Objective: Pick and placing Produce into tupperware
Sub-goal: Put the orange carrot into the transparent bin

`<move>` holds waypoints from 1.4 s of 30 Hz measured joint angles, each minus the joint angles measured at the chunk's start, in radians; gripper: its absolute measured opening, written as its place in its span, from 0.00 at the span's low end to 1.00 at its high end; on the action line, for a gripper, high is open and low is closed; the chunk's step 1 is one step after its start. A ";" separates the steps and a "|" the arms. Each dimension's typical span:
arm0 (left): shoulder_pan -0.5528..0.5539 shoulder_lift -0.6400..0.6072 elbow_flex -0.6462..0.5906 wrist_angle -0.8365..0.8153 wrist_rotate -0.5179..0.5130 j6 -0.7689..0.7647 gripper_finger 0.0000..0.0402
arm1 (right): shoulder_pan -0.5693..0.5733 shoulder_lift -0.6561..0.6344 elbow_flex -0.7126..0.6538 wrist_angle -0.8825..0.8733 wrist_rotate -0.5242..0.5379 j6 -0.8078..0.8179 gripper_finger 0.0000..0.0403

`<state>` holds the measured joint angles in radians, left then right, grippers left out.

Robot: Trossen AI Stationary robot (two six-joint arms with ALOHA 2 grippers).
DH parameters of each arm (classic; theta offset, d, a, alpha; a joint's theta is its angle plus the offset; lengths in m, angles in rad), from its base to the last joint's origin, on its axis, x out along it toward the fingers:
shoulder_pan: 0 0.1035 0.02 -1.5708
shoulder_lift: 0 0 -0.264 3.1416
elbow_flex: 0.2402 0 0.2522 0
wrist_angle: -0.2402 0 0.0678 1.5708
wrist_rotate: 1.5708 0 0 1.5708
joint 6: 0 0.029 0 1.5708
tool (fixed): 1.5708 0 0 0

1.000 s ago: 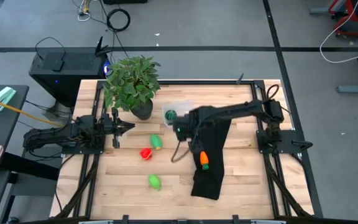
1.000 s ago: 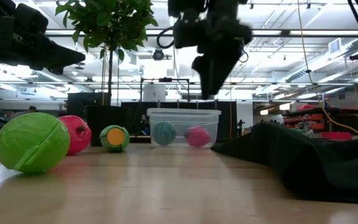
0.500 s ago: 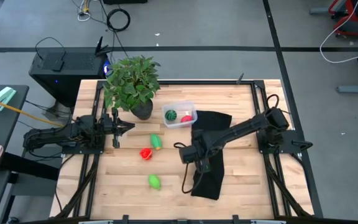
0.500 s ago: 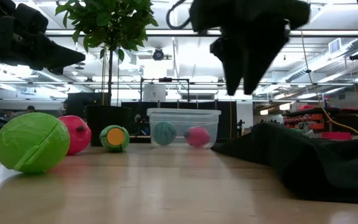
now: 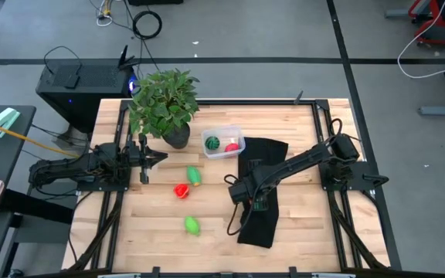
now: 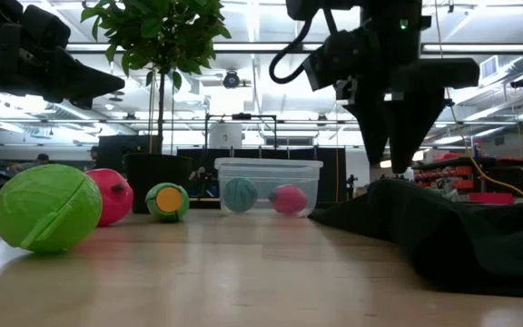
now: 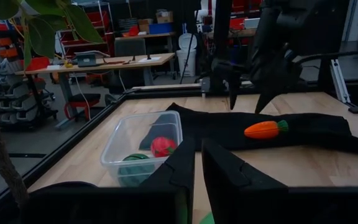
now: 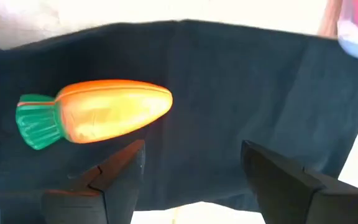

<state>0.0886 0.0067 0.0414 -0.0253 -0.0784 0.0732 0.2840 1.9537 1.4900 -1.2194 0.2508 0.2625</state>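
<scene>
An orange carrot [image 8: 98, 112] with a green top lies on a dark cloth [image 5: 263, 166] right of the table's middle. My right gripper [image 8: 194, 180] hangs open just above it, pointing steeply down, touching nothing; in the left wrist view its fingers [image 7: 244, 99] stand above the carrot [image 7: 265, 129]. The clear tupperware [image 5: 222, 144] holds a dark green round piece [image 5: 212, 143] and a red one [image 5: 232, 147]. Two light green pieces [image 5: 195, 176] [image 5: 192, 225] and a red one [image 5: 181, 190] lie on the wood. My left gripper [image 5: 161, 157] waits shut at the left, level.
A leafy potted plant [image 5: 163, 104] stands at the back left, beside the tupperware. The dark cloth runs from the tub's right side toward the near edge. Bare wood lies in front of the loose pieces and at the near left.
My right gripper has swung from over the tupperware toward the table's near edge and a little to the right, sinking and tipping more steeply down, until it hangs over the carrot. It has stayed open. Nothing on the table has moved.
</scene>
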 joint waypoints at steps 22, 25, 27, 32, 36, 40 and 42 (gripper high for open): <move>0.000 0.000 0.000 0.031 0.000 0.046 0.09 | 0.087 -0.045 -0.009 -0.038 0.012 0.396 0.67; 0.000 0.000 0.000 0.028 0.000 0.012 0.10 | 0.107 -0.045 -0.009 0.010 0.031 0.497 0.67; 0.000 0.000 0.000 0.028 0.000 -0.011 0.09 | 0.118 -0.045 -0.009 0.029 0.077 0.578 0.67; 0.000 0.000 0.000 0.029 0.000 -0.074 0.07 | 0.135 -0.046 -0.009 0.038 0.162 0.818 0.67; 0.000 0.000 0.000 0.029 0.000 -0.146 0.07 | 0.147 -0.046 -0.009 0.038 0.163 1.001 0.67; 0.000 0.000 0.000 0.029 0.000 -0.178 0.09 | 0.149 -0.047 -0.038 0.048 0.164 1.126 0.67; 0.000 0.000 0.000 0.029 0.000 -0.193 0.09 | 0.151 -0.047 -0.066 0.061 0.161 1.182 0.67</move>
<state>0.0885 0.0063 0.0414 0.0032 -0.0784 -0.1202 0.4347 1.9068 1.4243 -1.1579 0.4115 1.4445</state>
